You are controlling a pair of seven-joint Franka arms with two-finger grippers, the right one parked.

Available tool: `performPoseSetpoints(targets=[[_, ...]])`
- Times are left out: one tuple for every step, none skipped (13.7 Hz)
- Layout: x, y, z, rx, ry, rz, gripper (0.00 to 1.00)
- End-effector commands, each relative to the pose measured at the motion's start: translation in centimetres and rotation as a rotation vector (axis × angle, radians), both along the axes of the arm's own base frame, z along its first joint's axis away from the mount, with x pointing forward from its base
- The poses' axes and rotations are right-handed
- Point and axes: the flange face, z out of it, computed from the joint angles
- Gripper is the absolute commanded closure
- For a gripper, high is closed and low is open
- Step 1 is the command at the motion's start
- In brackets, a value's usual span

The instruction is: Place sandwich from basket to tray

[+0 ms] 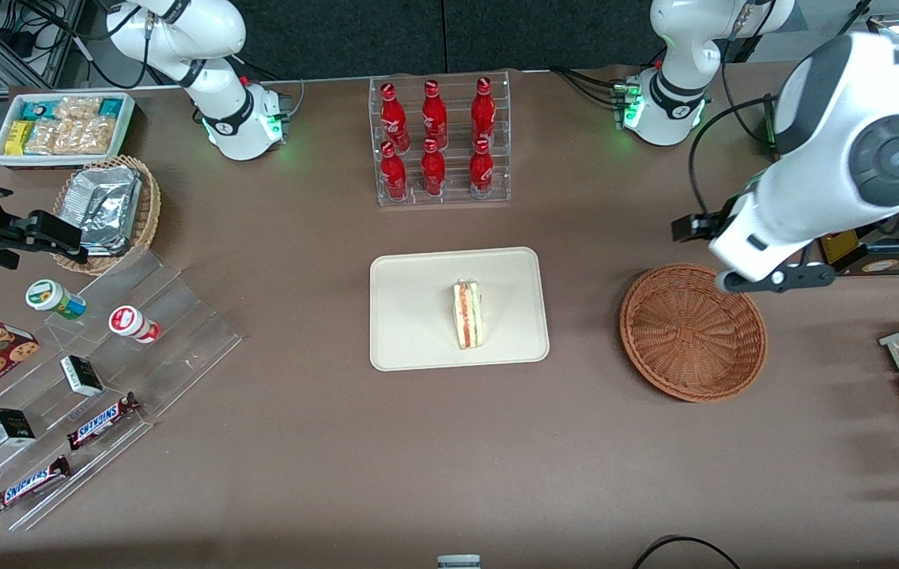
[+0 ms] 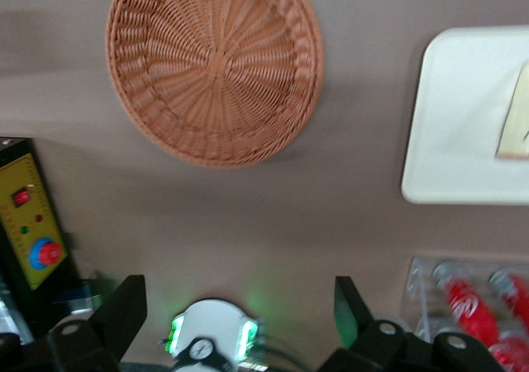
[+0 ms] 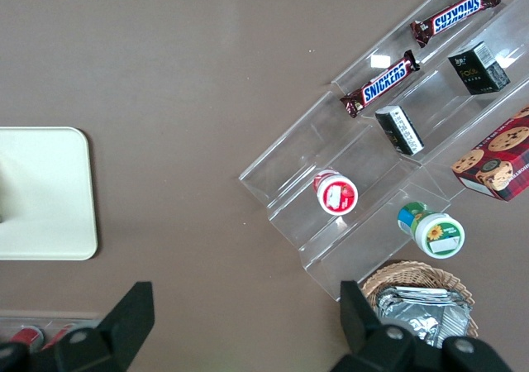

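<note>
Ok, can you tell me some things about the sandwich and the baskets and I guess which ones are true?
1. The sandwich lies on the tray. True.
2. The reddish-brown basket has a sandwich in it. False: nothing is in it.
3. The gripper has its jaws closed on the sandwich. False: the jaws are open and hold nothing, up above the table near the basket.
4. Six red bottles stand in a clear rack, farther from the front camera than the tray. True.
5. The tray touches the basket. False: bare table lies between them.
</note>
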Motion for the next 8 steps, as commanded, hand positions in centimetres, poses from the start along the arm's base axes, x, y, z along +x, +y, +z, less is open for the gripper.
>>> performPoseSetpoints(targets=[[-2.3,2.7,2.7,-0.015,0.017,-0.020,0.00],[-2.9,3.5,3.9,-0.026,0.007,-0.032,0.00],[-3.4,4.4,4.5,-0.027,0.015,-0.040,0.00],[-4.1,4.8,5.2,-0.020,0.022,-0.043,0.00],[-4.5,5.2,5.8,-0.013,0.014,-0.038,0.00],[-4.8,5.9,6.0,-0.010,0.012,-0.026,0.00],[-5.5,6.0,6.2,-0.003,0.010,-0.021,0.00],[-6.0,6.1,5.9,0.006,0.015,-0.019,0.00]])
